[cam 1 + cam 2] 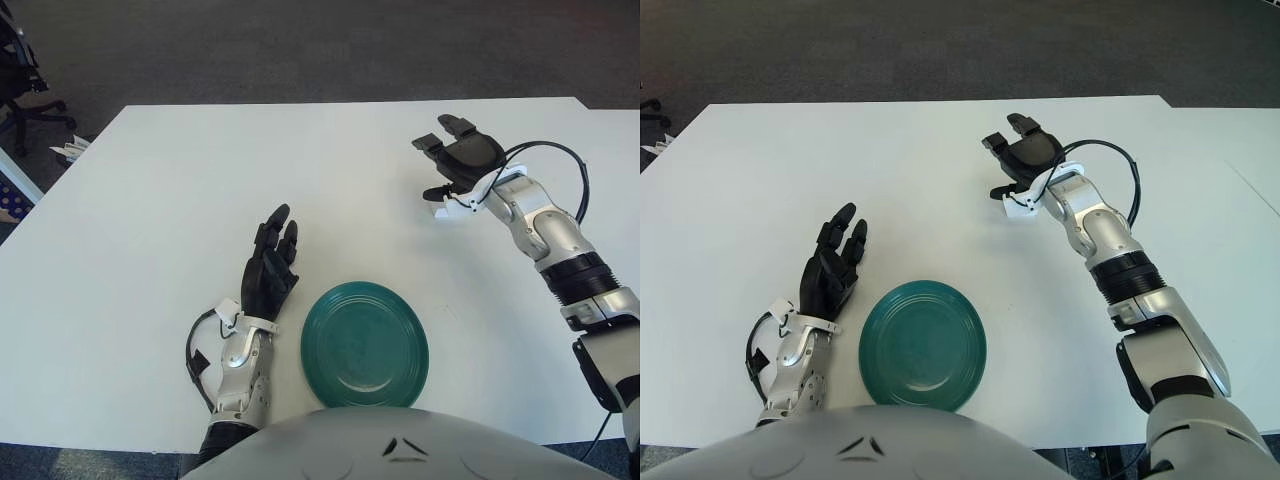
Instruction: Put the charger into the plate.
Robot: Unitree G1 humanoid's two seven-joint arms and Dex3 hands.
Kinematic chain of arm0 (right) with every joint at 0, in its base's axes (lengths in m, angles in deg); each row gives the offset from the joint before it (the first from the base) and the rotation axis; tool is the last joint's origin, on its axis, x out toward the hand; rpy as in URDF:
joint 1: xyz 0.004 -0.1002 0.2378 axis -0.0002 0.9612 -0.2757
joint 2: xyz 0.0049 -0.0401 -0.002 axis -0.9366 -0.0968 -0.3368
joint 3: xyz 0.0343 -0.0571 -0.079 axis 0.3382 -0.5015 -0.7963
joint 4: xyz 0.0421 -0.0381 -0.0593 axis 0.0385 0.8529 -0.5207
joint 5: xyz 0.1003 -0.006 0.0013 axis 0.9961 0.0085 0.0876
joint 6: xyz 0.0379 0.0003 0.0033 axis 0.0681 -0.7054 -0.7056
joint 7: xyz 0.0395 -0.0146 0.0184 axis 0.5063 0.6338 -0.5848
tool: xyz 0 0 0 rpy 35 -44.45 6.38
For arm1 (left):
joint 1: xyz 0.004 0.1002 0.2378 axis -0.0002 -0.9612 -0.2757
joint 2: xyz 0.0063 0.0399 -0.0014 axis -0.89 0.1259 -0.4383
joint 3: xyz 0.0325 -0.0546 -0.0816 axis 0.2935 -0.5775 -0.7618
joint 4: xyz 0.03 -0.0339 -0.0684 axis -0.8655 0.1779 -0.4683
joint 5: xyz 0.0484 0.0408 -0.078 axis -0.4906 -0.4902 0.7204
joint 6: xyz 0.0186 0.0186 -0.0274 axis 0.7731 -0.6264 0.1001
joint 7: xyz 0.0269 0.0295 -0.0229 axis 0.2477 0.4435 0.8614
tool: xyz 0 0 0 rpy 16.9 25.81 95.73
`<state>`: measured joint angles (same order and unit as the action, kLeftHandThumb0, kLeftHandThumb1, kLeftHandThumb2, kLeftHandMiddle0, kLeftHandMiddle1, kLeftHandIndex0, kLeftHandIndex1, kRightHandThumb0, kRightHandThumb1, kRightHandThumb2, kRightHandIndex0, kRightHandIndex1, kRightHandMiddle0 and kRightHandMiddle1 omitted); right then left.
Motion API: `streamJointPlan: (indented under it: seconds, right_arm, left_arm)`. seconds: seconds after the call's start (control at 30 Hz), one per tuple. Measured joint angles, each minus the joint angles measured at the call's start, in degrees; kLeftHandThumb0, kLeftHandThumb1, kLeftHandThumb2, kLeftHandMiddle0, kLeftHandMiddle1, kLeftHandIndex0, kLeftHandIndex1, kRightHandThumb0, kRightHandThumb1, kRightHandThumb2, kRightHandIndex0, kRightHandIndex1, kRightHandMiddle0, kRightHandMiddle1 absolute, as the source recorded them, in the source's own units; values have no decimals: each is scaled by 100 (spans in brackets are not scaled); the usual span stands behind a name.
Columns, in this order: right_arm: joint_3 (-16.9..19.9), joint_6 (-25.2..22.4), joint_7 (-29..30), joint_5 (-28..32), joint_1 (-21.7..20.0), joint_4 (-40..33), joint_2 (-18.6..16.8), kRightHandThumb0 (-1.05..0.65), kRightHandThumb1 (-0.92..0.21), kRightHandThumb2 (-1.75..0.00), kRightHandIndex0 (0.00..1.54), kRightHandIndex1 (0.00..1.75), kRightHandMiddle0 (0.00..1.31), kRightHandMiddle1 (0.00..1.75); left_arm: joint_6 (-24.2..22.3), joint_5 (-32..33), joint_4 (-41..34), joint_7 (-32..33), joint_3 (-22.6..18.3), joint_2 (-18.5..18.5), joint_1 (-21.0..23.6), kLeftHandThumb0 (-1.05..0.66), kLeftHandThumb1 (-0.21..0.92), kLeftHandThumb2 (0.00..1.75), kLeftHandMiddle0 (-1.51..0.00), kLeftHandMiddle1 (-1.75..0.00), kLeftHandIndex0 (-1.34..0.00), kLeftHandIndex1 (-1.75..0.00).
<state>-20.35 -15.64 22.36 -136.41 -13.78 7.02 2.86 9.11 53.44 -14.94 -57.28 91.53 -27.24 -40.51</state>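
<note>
Right hand [452, 166], fingers spread, hovers over the small white charger [446, 208].

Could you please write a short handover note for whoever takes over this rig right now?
Right hand: over the small white charger at the far right of the white table, fingers spread above it. No grasp is visible yet.
Left hand: idle, open, showing just left of the round dark green plate.
Plate: on the near edge of the table, in front of the robot, with nothing in it.
Under way: the reach to the charger.
Left: close on the charger, lift it, carry it back and leftward to the plate, and set it inside.
</note>
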Motion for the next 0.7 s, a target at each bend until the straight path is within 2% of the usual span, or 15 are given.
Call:
streamJointPlan:
  seconds: [0.7]
  right_arm:
    - [-263,274,311,328,-188,1114,-60,-98,-92,-85,11,1,0,47]
  left_arm:
    - [71,-21,33,-4,-15,0,11,-103,92,113,-13,0,0,-43]
